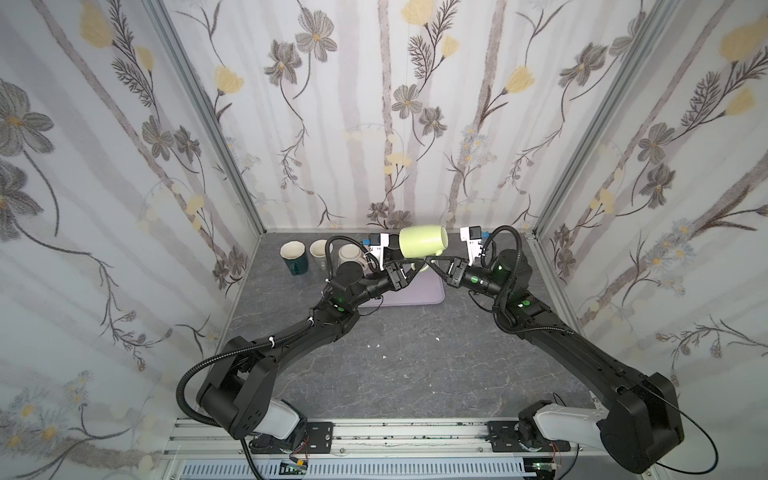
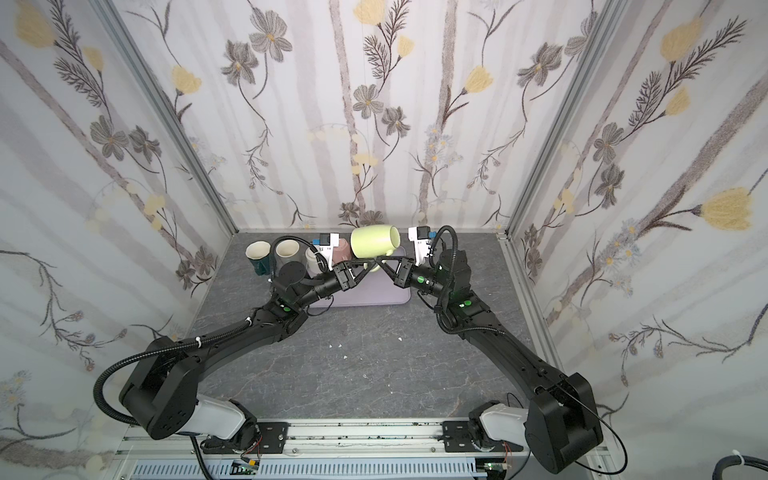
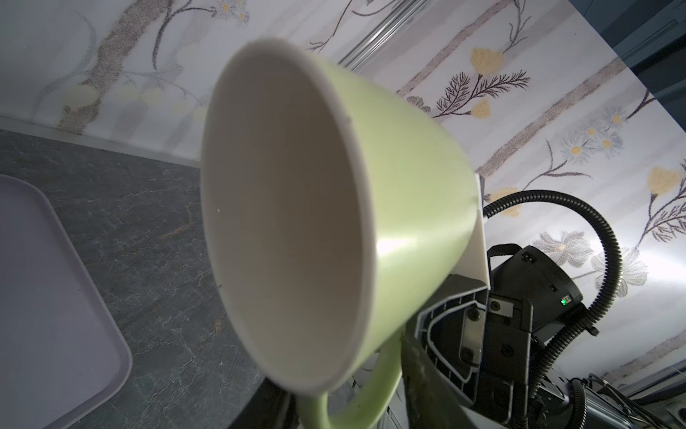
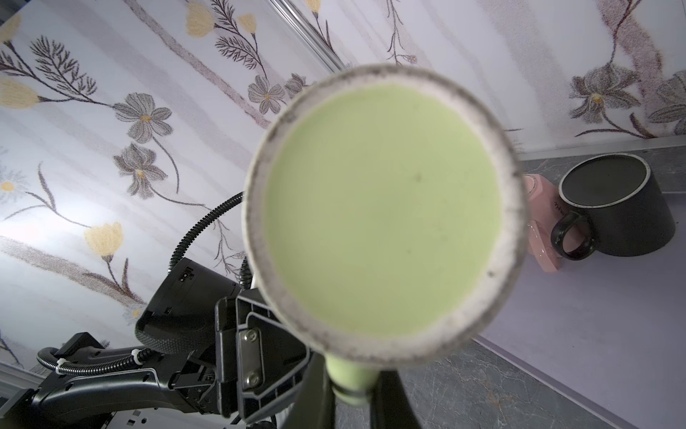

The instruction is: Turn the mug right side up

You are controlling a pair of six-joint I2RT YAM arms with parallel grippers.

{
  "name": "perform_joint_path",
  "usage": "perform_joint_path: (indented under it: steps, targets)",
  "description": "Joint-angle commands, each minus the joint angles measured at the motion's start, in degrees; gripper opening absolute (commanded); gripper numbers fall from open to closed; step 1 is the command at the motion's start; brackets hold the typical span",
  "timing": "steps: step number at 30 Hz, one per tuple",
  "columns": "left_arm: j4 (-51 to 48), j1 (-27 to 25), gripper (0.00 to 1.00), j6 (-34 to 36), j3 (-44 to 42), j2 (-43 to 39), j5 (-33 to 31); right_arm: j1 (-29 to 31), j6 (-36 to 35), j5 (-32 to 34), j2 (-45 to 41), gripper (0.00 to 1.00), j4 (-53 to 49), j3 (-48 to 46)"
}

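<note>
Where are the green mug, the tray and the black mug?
green mug (image 1: 422, 242): in a top view, on its side wall.
tray (image 1: 415, 296): in a top view, on its bare surface.
black mug (image 4: 631, 230): in the right wrist view, on its wall.

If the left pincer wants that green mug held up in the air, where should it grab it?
Probably the handle, hanging below the sideways green mug. Come from the mouth side, since the right pincer clamps it from the base side.
</note>
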Motion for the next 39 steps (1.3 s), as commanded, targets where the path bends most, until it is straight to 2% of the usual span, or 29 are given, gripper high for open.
perform_joint_path:
  steps: [1,3,7,12,16,24,39]
  targets:
    - [3.16,0.07,0.40,0.53,-0.32,-0.77,0.52,0.12,-1.33,0.10,0.46,0.00,4.61,0.42]
    - [3.20,0.10,0.37,0.62,-0.60,-1.05,0.31,0.12,-1.42,0.13,0.66,0.00,4.28,0.36]
    - [3.04,0.00,0.24,0.90,-0.91,-1.49,0.34,0.01,-1.59,0.35,0.92,0.00,4.03,0.12]
    - [3.85,-0.01,0.20,0.63,-1.81,-2.38,-0.61,0.10,-1.69,1.02,0.92,0.00,3.08,0.06]
    - [4.17,0.00,0.10,0.79,-2.52,-2.87,-1.24,0.13,-2.45,1.97,1.17,0.00,1.49,0.21]
    - [2.48,0.00,0.00,1.20,-1.78,-3.28,-0.24,0.23,-3.60,3.81,2.57,0.00,-1.14,0.26]
    - [1.31,-0.09,0.00,4.93,-2.17,-5.61,-1.24,1.25,-6.36,6.99,3.99,0.00,-5.41,1.26]
